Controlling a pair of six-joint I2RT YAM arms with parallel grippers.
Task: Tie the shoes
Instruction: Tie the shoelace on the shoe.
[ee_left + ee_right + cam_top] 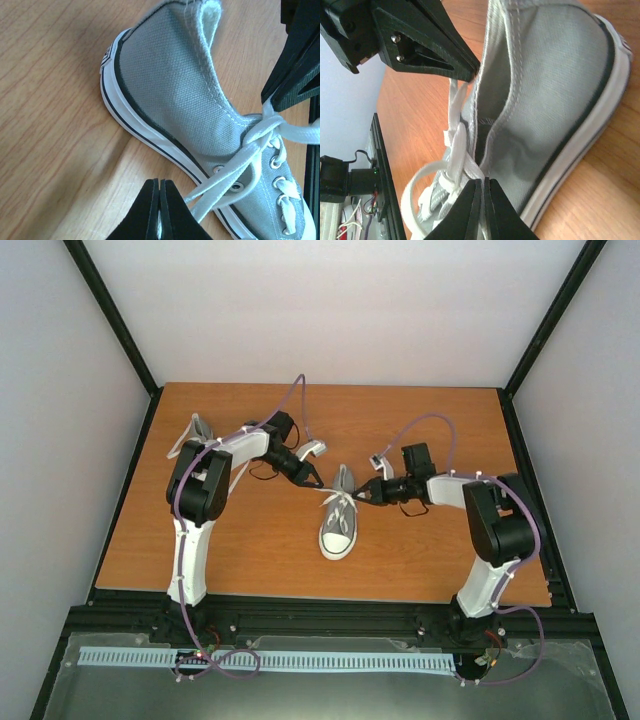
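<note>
Orange-brown wooden table (260,560) with a black frame rail (330,608) along its near edge; bare wood all round the middle, widest at the far side and near right. White-and-black left arm (200,490) reaches in from the left, right arm (495,520) from the right. Both meet over the table centre. One grey canvas sneaker with white toe cap and sole (338,525) stands upright mid-table, toe to the near edge, well away from every edge. The second grey sneaker (201,430) lies far left near the table's left edge, partly hidden behind the left arm. The white laces (235,165) are crossed over the centre shoe's tongue, one strand drawn out to each side. The left gripper (159,187) sits just left of the shoe's ankle opening, its fingers pressed together with a strand of lace pinched between them. The right gripper (483,186) sits just right of the shoe, its fingers likewise closed tight on the other strand. Neither gripper touches the table.
</note>
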